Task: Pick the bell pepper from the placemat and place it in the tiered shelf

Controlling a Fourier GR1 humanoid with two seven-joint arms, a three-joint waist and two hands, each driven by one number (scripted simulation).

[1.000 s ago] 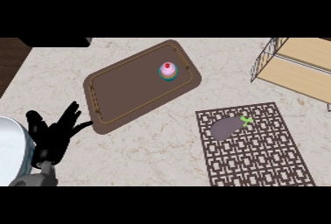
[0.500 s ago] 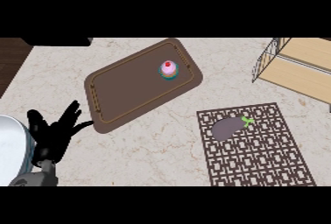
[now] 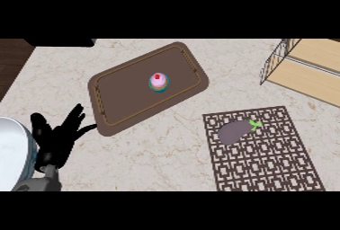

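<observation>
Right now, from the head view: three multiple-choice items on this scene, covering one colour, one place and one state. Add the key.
1. What colour is the top of the cupcake on the brown tray?
A blue
B yellow
C pink

2. Where does the dark vegetable with the green stem lie?
A on the tray
B on the placemat
C in a bowl

3. What is the state of the left hand?
A open, holding nothing
B curled round the vegetable
C pressing on the tray

Key:
1 C, the top is pink with a red dot.
2 B, the vegetable sits at the patterned mat's upper left.
3 A, the fingers are spread and upright at the lower left, off the tray.
</observation>
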